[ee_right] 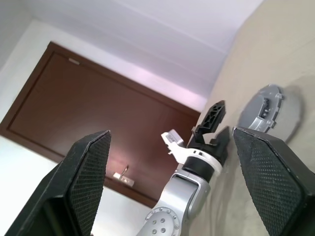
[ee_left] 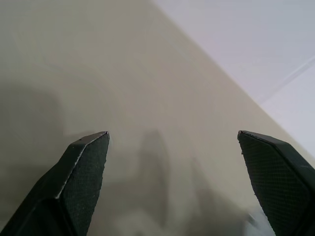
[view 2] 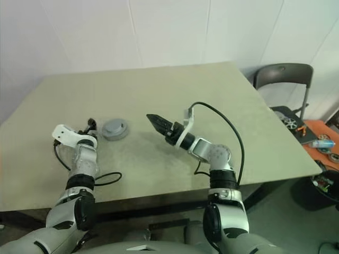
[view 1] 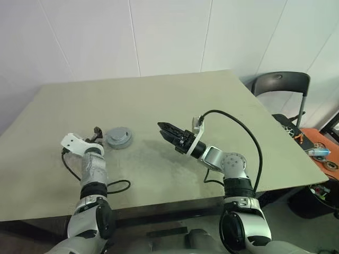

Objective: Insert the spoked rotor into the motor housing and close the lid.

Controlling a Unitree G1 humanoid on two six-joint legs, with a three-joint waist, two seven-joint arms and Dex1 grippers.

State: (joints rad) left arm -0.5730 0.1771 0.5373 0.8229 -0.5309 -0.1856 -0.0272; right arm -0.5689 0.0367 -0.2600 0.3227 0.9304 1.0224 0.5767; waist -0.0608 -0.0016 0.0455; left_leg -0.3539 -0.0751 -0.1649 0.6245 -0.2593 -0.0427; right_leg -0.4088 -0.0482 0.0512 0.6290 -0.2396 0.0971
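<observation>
Left gripper (view 1: pixel 97 132) jaws wide, empty, just beside the grey assembly at its 9 o'clock. Right gripper (view 1: pixel 168 130) also spread wide, empty, hovering above the table (view 1: pixel 175 100) near its 3 o'clock.

The motor housing (view 1: pixel 118 138) reads as closed, the lid (ee_right: pixel 265 107) seemingly seated on top. I judge the task not yet at its end; next move calls for bringing the left jaws around the assembly.

Spoked rotor presumably inside, hidden. Lid label too small to make out.

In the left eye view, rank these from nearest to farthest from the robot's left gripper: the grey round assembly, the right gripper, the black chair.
1. Grey round assembly, just beside the left gripper.
2. Right gripper, mid-table.
3. Black chair, past the table's far right corner.
</observation>
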